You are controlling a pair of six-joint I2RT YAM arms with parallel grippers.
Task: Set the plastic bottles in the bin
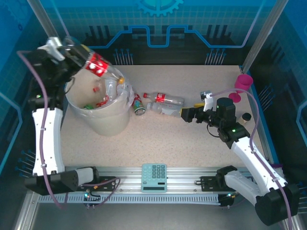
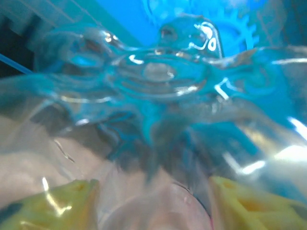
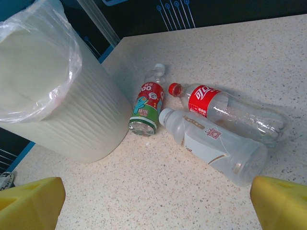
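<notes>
Table (image 1: 192, 143), speckled beige, carries everything. Largest on it is the bin (image 1: 103, 122), a cream bucket with a clear liner, standing at the left side. Several bottles (image 1: 109, 91) already lie inside, with bits of red and green label showing. Above the bin's far left rim hangs the left gripper (image 1: 72, 52), clamped on the held bottle (image 1: 98, 64). That bottle is clear with a red label and slants down to the right over the bin's mouth, in the air and not yet dropped. In the left wrist view its clear plastic sits pressed between the two yellow fingers (image 2: 53, 206). The right gripper (image 1: 188, 114) is well above the middle right of the table, pointing left. Its yellow fingers (image 3: 29, 203) stand wide apart with nothing between them. Three more bottles lie on their sides between it and the bin. The pale bottle (image 3: 216, 146), white-capped with a white label, lies nearest the right gripper. The red bottle (image 3: 225, 108), red-capped and red-labelled, lies side by side with it on the far side. The small bottle (image 3: 146, 108), with a red and green label, lies just beside the bin's wall, cap pointing away. A pink goblet (image 1: 243, 82) stands upright at the far right corner, well apart from the bottles. A pale green calculator (image 1: 154, 177) rests on the rail at the near edge, between the two arm bases.
</notes>
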